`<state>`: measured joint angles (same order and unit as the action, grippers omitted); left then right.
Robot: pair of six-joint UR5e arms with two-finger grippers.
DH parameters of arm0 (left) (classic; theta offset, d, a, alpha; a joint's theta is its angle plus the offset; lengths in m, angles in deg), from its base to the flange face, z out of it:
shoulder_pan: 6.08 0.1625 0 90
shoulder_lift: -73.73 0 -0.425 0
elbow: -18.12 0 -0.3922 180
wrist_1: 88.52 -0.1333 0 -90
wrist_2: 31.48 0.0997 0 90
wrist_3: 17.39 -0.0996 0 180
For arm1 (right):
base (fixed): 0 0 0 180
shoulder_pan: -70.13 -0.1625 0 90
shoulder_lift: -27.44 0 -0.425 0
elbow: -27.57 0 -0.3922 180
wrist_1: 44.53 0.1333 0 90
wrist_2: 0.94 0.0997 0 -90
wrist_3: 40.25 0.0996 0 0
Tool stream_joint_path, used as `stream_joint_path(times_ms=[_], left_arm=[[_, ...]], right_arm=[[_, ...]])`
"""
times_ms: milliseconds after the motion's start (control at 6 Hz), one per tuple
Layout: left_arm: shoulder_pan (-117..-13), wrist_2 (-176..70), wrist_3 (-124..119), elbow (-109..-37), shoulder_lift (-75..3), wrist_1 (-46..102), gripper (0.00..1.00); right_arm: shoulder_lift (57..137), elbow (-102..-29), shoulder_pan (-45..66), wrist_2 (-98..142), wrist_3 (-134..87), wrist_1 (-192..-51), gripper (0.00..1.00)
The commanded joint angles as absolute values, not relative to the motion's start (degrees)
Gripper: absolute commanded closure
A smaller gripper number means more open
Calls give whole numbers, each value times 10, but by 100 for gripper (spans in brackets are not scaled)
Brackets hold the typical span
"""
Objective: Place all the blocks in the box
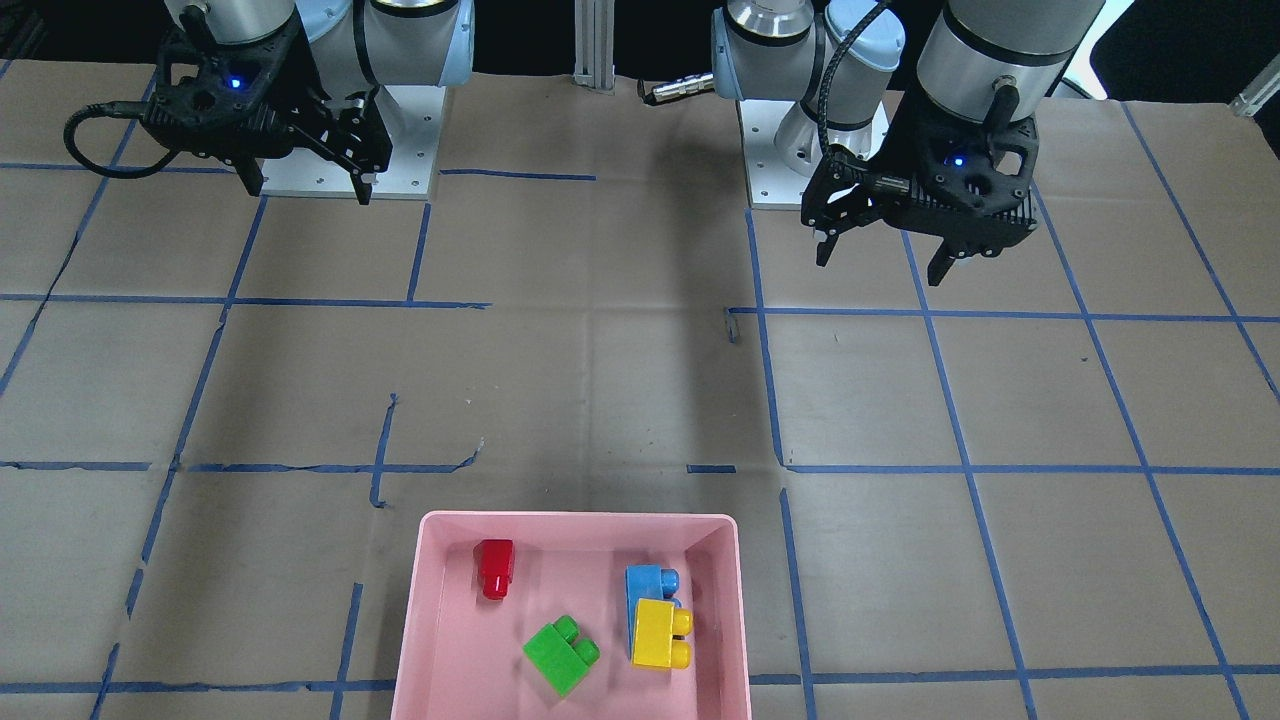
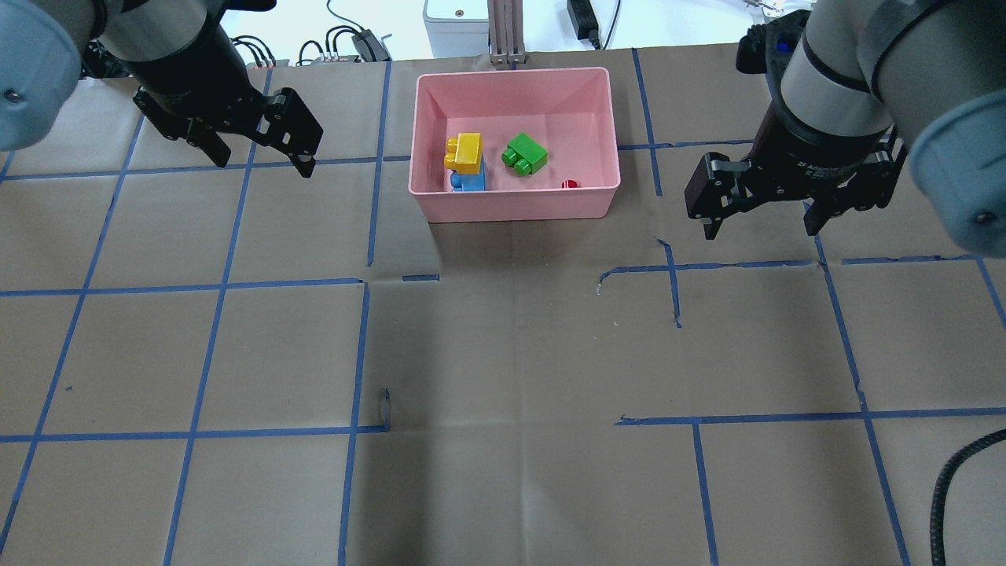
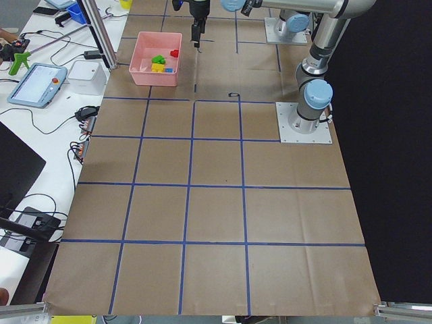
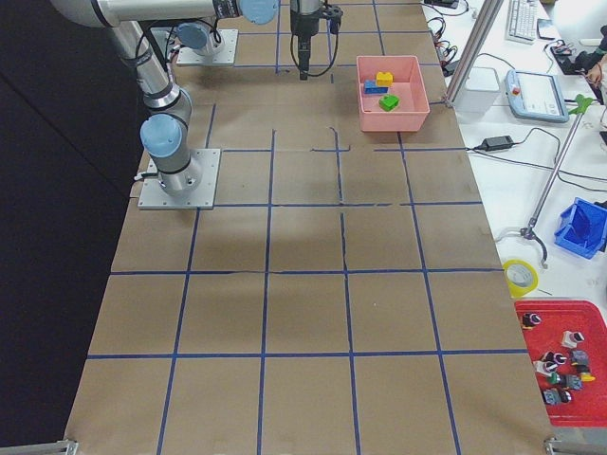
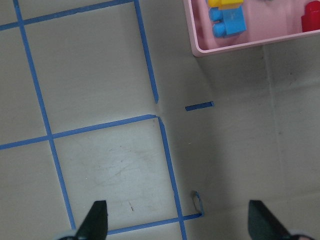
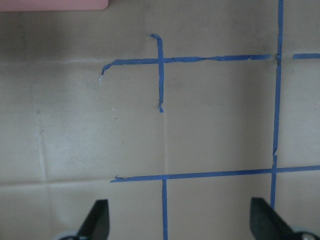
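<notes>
The pink box (image 2: 511, 206) holds the green block (image 2: 525, 154) centrally and the red block (image 2: 570, 184) at 4 o'clock, seen from overhead. The yellow block (image 2: 464, 151) touches the blue block (image 2: 470, 181) near 8 o'clock.

Six views, box (image 2: 511, 206) in each

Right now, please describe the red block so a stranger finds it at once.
Find the pink box at the far edge of the table. Inside, by its robot-side wall, lies the red block. It is the smallest, lying apart from the green block, blue block and yellow block.
</notes>
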<state>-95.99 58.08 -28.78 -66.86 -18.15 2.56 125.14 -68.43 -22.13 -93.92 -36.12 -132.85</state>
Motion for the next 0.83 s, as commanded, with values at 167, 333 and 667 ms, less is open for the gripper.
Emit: stream_joint_path(times_ms=[167,333,667], left_arm=[[-961,580,-277,-670,-175,28,0],[-962,577,-276,-670,-175,28,0],[-962,575,-259,-685,-168,25,0]], right_arm=[[1252,-683,-221,-938,-361,-1329,0],[1250,-682,-221,-938,-361,-1329,0],[1249,-680,-221,-938,-361,-1329,0]])
